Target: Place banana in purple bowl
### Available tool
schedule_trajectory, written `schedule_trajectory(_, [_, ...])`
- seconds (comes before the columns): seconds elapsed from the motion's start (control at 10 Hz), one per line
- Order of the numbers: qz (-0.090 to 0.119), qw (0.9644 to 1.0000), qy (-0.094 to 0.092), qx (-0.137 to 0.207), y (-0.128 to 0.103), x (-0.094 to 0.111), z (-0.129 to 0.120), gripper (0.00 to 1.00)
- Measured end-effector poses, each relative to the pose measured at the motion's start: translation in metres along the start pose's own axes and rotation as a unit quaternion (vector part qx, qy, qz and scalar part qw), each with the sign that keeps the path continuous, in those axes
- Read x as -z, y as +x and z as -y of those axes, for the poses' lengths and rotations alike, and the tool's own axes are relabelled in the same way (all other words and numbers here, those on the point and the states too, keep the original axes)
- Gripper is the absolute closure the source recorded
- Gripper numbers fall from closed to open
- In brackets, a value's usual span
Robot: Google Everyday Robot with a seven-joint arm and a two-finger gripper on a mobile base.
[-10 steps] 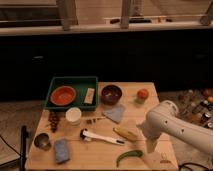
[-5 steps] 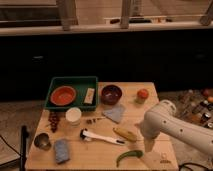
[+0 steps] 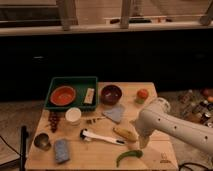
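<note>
The banana (image 3: 125, 133) lies on the wooden table (image 3: 155, 156), right of centre, yellow and slightly curved. The purple bowl (image 3: 111, 93) stands at the back of the table, just right of the green tray, and looks empty. My white arm reaches in from the right. My gripper (image 3: 143, 143) points down just right of the banana's near end, close to the tabletop.
A green tray (image 3: 73, 81) at the back left holds an orange bowl (image 3: 63, 95). Also on the table are a white cup (image 3: 73, 116), a white-handled brush (image 3: 100, 137), a green pepper (image 3: 128, 156), a grey cloth (image 3: 116, 113), an orange fruit (image 3: 142, 94), a metal cup (image 3: 42, 141) and a blue sponge (image 3: 62, 150).
My arm has shifted slightly left, bringing the gripper closer to the banana. The objects on the table have not moved.
</note>
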Motion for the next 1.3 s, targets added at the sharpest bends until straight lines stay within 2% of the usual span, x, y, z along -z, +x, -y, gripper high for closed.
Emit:
schedule_trajectory(0.5, [0.01, 0.9998, 0.0, -0.014, -0.023, -0.014, 0.016, 0.2])
schedule_trajectory(1.1, [0.022, 0.999, -0.007, -0.039, -0.027, -0.036, 0.029, 0.21])
schedule_trajectory(1.3, [0.022, 0.9986, -0.013, -0.047, -0.024, -0.048, 0.031, 0.4])
